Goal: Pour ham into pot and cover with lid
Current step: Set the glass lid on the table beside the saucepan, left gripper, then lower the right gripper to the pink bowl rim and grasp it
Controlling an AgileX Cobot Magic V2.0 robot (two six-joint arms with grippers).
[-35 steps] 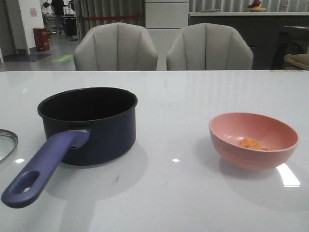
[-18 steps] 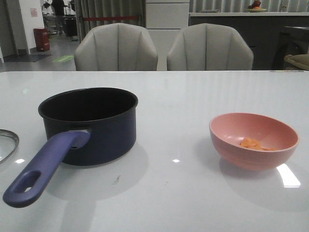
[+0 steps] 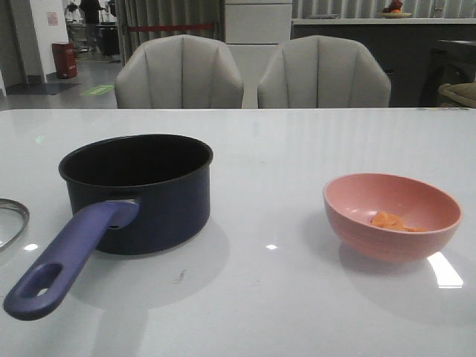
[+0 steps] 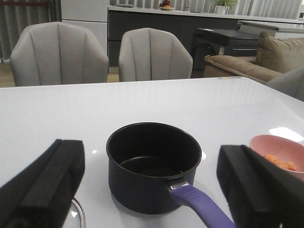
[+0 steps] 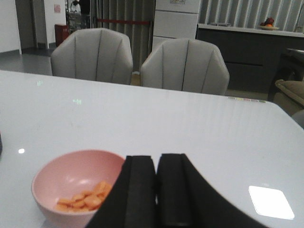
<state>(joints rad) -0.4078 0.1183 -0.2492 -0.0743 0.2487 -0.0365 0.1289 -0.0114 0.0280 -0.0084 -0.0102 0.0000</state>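
The dark navy pot (image 3: 137, 190) stands on the left of the white table, empty, with its purple-blue handle (image 3: 67, 260) pointing toward the front. Only the steel rim of the glass lid (image 3: 11, 219) shows, at the left edge. On the right, a pink bowl (image 3: 392, 216) holds the orange ham pieces (image 3: 390, 221). No gripper appears in the front view. My left gripper (image 4: 152, 161) is wide open and held back from the pot (image 4: 142, 190), with the lid rim (image 4: 78, 213) below one finger. My right gripper (image 5: 156, 164) is mostly closed beside the bowl (image 5: 71, 178) of ham (image 5: 85, 199).
Two grey chairs (image 3: 178, 74) (image 3: 323, 74) stand behind the table's far edge. A sofa (image 4: 251, 61) lies off to the right side. The table surface (image 3: 282, 156) is glossy, with light reflections.
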